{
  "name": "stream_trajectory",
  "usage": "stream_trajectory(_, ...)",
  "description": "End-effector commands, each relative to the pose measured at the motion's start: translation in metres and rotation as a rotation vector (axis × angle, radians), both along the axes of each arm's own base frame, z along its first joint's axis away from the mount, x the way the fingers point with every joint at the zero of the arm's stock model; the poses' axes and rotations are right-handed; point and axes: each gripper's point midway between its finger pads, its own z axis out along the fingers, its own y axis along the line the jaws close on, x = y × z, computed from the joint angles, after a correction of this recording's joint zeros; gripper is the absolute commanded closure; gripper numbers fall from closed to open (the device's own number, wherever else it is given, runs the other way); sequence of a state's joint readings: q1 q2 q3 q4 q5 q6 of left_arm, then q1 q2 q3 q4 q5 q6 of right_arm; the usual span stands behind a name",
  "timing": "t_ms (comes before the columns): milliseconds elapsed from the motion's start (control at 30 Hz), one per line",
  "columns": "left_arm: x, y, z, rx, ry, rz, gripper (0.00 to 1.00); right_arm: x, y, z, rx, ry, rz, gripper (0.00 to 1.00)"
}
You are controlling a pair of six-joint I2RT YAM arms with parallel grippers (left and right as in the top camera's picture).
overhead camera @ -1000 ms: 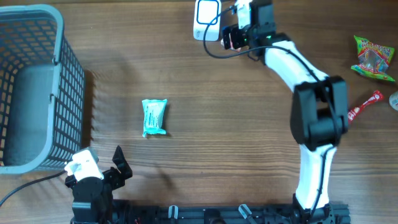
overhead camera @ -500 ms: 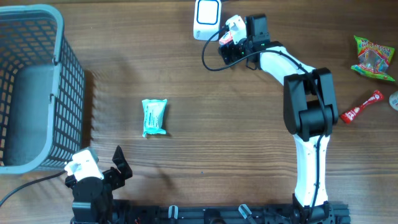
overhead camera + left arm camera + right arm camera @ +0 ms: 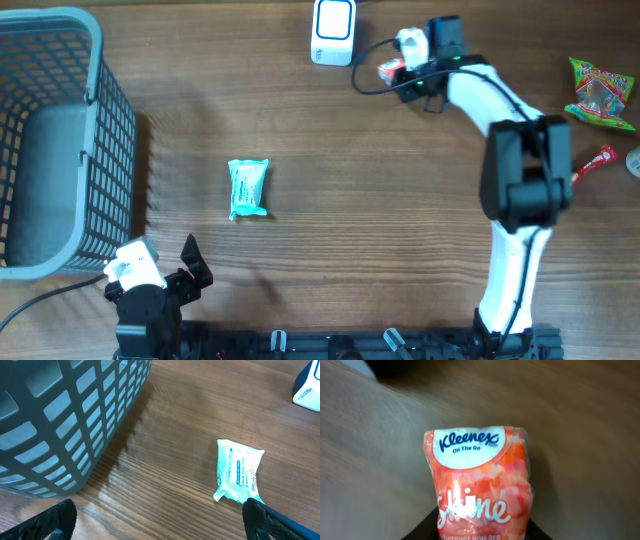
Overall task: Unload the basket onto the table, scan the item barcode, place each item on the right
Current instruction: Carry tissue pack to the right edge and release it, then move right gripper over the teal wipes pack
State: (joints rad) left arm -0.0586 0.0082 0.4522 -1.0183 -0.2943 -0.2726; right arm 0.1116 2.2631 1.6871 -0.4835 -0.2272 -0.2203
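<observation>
Within clamped right end effector [image 3: 393, 72], Kleenex [image 3: 480, 485]

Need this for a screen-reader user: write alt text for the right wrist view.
An orange-and-white Kleenex On The Go tissue pack fills the centre, label facing the camera, its lower end gripped between two dark fingers at the bottom edge. Behind it is a blurred brown wooden table.

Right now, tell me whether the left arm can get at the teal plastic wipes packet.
Probably yes. The teal plastic wipes packet lies alone on bare wood ahead of the open left hand; the grey mesh basket stands off to one side.
</observation>
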Motion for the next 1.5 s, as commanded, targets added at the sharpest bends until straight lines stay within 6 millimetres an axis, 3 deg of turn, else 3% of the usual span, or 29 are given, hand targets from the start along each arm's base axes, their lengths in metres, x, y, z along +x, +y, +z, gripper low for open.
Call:
stream_trajectory(0,0.0,0.002,0.0,0.001,-0.002,0.015,0.0,-0.007,-0.05,0.105,-0.07,-0.122,-0.152,0.65)
stream_trajectory(100,0.0,0.002,0.0,0.001,-0.002,0.015,0.0,-0.029,-0.099,0.129,-0.19,-0.099,-0.27,0.65)
stream_trajectory(200,0.0,0.002,0.0,0.001,-0.002,0.015,0.0,-0.051,-0.144,0.13,-0.283,-0.033,-0.369,0.66)
stream_trajectory(300,0.0,0.002,-0.001,0.001,-0.002,0.015,0.0,-0.065,-0.169,0.108,-0.251,0.043,-0.435,0.64)
stream_trajectory(467,0.0,0.002,-0.001,0.001,-0.002,0.014,0.0,-0.106,-0.222,0.046,-0.252,0.174,-0.568,0.64)
stream_trajectory(533,0.0,0.002,-0.001,0.001,-0.002,0.015,0.0,-0.114,-0.242,0.031,-0.242,0.167,-0.676,0.55)
stream_trajectory(633,0.0,0.002,0.0,0.001,-0.002,0.015,0.0,-0.131,-0.268,0.013,-0.216,0.177,-0.807,0.55)
stream_trajectory(700,0.0,0.002,0.0,0.001,-0.002,0.015,0.0,-0.135,-0.282,0.013,-0.195,0.169,-0.879,0.55)
stream_trajectory(733,0.0,0.002,-0.001,0.001,-0.002,0.015,0.0,-0.134,-0.286,0.014,-0.186,0.16,-0.902,0.51)
stream_trajectory(767,0.0,0.002,0.0,0.001,-0.002,0.015,0.0,-0.133,-0.29,0.019,-0.177,0.147,-0.924,0.4)
stream_trajectory(800,0.0,0.002,0.0,0.001,-0.002,0.015,0.0,-0.131,-0.293,0.025,-0.172,0.137,-0.936,0.09)
stream_trajectory(833,0.0,0.002,0.0,0.001,-0.002,0.015,0.0,-0.128,-0.292,0.033,-0.163,0.127,-0.935,0.0)
stream_trajectory(967,0.0,0.002,-0.001,0.001,-0.002,0.015,0.0,-0.109,-0.258,0.078,0.035,0.09,-0.913,0.0)
stream_trajectory(1033,0.0,0.002,0.0,0.001,-0.002,0.014,0.0,-0.102,-0.218,0.108,0.22,0.101,-0.852,0.0)
stream_trajectory(1067,0.0,0.002,-0.001,0.001,-0.002,0.015,0.0,-0.102,-0.183,0.128,0.374,0.135,-0.809,0.0)
stream_trajectory(1167,0.0,0.002,0.0,0.001,-0.002,0.015,0.0,-0.118,-0.1,0.155,0.642,0.294,-0.676,0.0)
stream_trajectory(1267,0.0,0.002,-0.001,0.001,-0.002,0.015,0.0,-0.134,-0.033,0.157,0.686,0.401,-0.5,0.0)
stream_trajectory(1467,0.0,0.002,0.0,0.001,-0.002,0.015,0.0,-0.187,0.109,0.116,0.554,0.566,-0.165,0.0)
